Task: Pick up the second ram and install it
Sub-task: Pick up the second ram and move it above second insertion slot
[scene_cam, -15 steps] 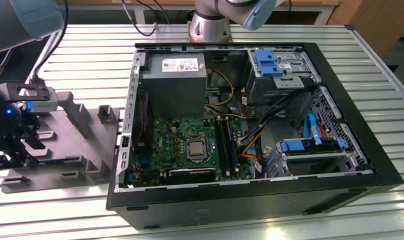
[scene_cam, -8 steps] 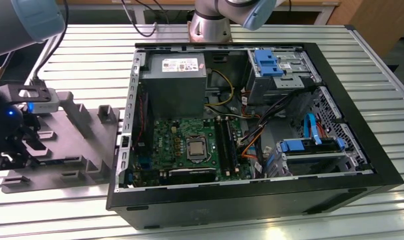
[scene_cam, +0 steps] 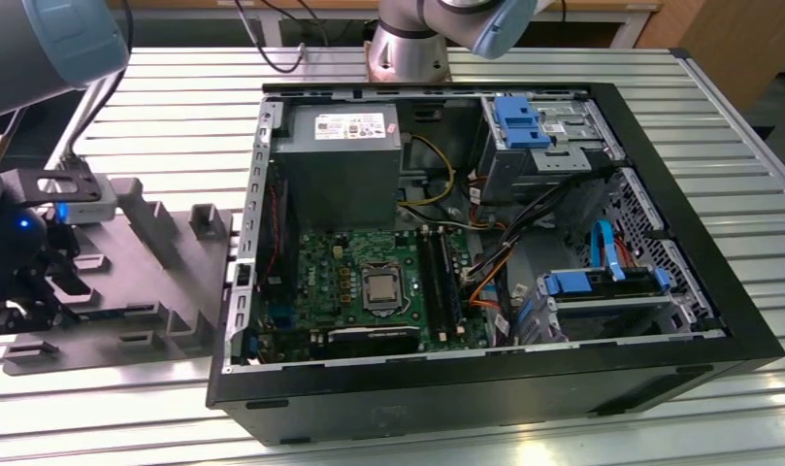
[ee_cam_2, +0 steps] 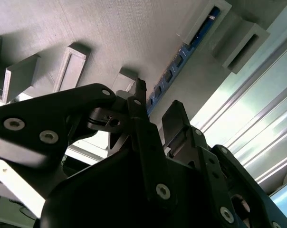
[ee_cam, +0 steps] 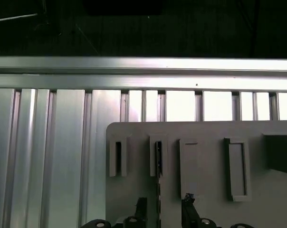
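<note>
The second ram (ee_cam: 158, 159) stands on edge in a slot of the grey fixture plate (ee_cam: 205, 190). In the second wrist view it is a thin dark strip (ee_cam_2: 181, 54) with a row of small chips, running away from the fingers. My gripper (ee_cam: 164, 203) is open and hangs low over the plate, one fingertip on each side of the stick's near end. Both wrist views show a gap between the fingers (ee_cam_2: 174, 114) and the board. In the exterior view the gripper (scene_cam: 32, 291) is at the far left, over the fixture plate (scene_cam: 147, 282).
An open computer case (scene_cam: 496, 388) lies to the exterior view's right of the fixture, with the green motherboard (scene_cam: 327, 282) and black slot rails (scene_cam: 441, 286) inside. Grey upright blocks (scene_cam: 209, 221) stand on the plate. A ribbed aluminium table (ee_cam: 48, 156) lies under everything.
</note>
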You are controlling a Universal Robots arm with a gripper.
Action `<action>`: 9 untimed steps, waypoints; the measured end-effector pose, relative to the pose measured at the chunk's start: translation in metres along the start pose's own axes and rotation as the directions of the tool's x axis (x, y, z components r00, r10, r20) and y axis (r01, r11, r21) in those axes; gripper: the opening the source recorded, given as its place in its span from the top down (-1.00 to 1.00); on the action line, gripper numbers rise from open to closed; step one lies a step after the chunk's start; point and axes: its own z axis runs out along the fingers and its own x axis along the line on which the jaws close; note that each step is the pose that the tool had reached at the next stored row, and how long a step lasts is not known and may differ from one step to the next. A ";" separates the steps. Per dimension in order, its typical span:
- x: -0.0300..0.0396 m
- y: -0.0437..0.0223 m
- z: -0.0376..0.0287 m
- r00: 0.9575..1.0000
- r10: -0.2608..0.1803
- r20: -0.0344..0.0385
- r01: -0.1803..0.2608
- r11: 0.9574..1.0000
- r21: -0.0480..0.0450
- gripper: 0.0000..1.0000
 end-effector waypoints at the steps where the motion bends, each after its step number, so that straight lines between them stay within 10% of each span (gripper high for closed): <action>1: 0.0004 0.0000 0.0007 1.000 -0.001 0.000 0.001 1.000 0.000 0.17; 9: 0.0035 -0.0002 0.0065 1.000 -0.004 0.000 0.004 1.000 0.000 0.17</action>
